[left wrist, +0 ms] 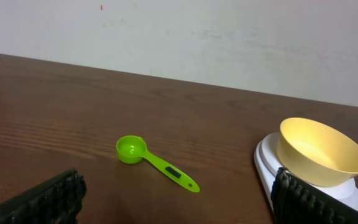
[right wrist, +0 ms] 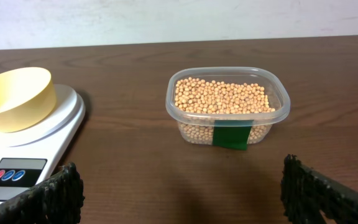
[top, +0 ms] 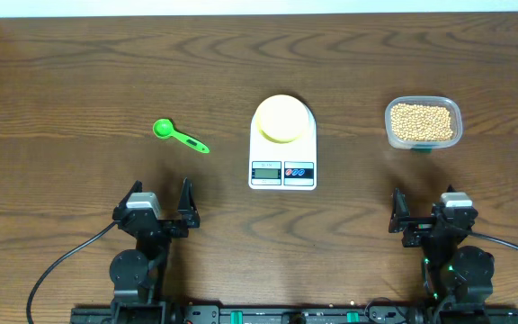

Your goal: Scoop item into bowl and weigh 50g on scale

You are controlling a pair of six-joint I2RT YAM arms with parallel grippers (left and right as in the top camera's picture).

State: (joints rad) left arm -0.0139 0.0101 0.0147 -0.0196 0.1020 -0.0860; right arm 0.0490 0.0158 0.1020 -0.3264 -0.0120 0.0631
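Meanwhile left gripper (top: pixel 160 196) and right gripper (top: pixel 424 207) gape empty; bowl (top: pixel 282 118), seemingly bare, tops scale (top: pixel 308 149).

The scale (top: pixel 282 155) is sitting at the middle of the bench (top: pixel 79 81), with the bowl (top: pixel 281 119) resting on its far half. The scoop (top: pixel 178 136) is lying on the bench well left of the scale. The tub (right wrist: pixel 194 130) holding the beans (right wrist: pixel 222 96) is standing to its right. The left pincer (top: pixel 160 194) and the right pincer (top: pixel 421 211) are sitting at the near side, before the scoop and the tub.
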